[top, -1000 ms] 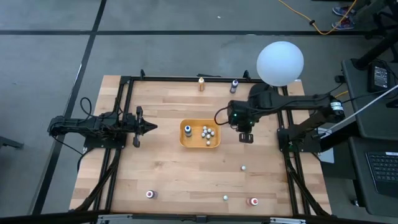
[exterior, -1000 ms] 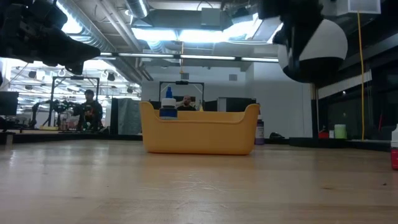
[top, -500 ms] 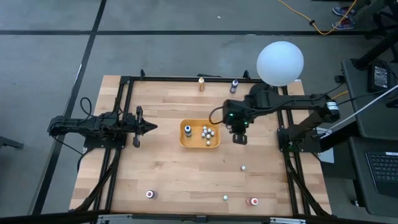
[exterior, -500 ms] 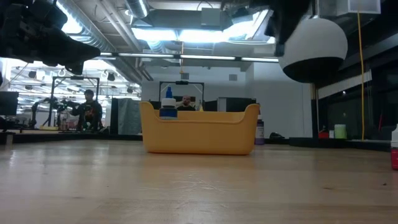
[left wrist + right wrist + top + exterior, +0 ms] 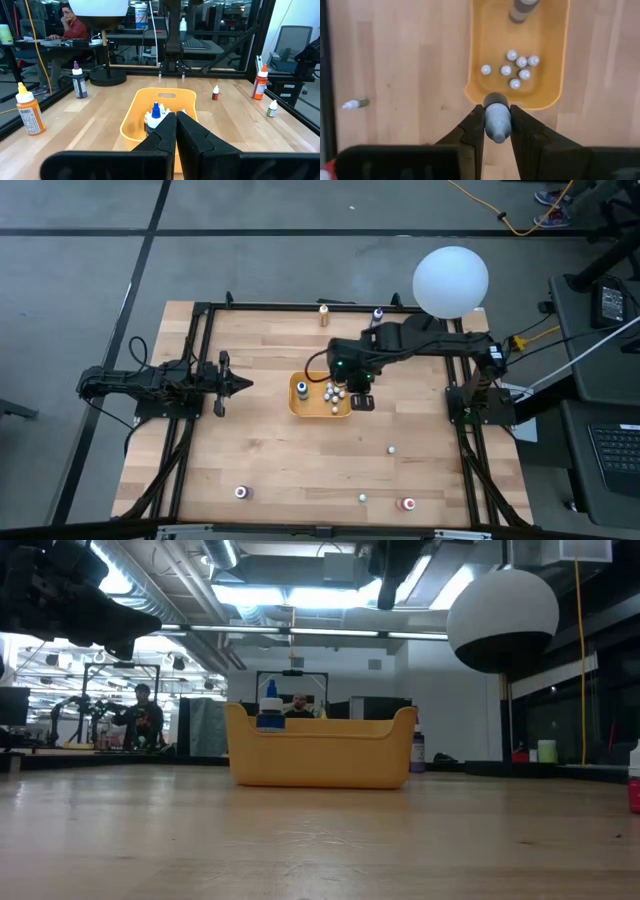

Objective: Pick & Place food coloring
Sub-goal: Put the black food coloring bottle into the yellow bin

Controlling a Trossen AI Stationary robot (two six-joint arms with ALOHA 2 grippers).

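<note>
High view: right gripper (image 5: 362, 402) over the 3 o'clock end of the yellow tray (image 5: 296, 406) at worktop (image 5: 270, 460) centre; what it carries is hidden here. Right wrist view settles it: jaws pinching a grey-capped food coloring bottle (image 5: 497, 120), just short of the tray rim, seven white caps (image 5: 520, 62) and one taller bottle (image 5: 522, 10) inside. Left gripper (image 5: 240, 385) waits at 9 o'clock of the tray, jaws pressed together, seen plainly in the left wrist view (image 5: 176, 131). Strays on the worktop: two bottles at the 12 o'clock edge, three toward 4 and 5 o'clock, one toward 7 o'clock. Low view also shows a blue-capped bottle (image 5: 270, 712) above the tray wall, and people in the room behind.
</note>
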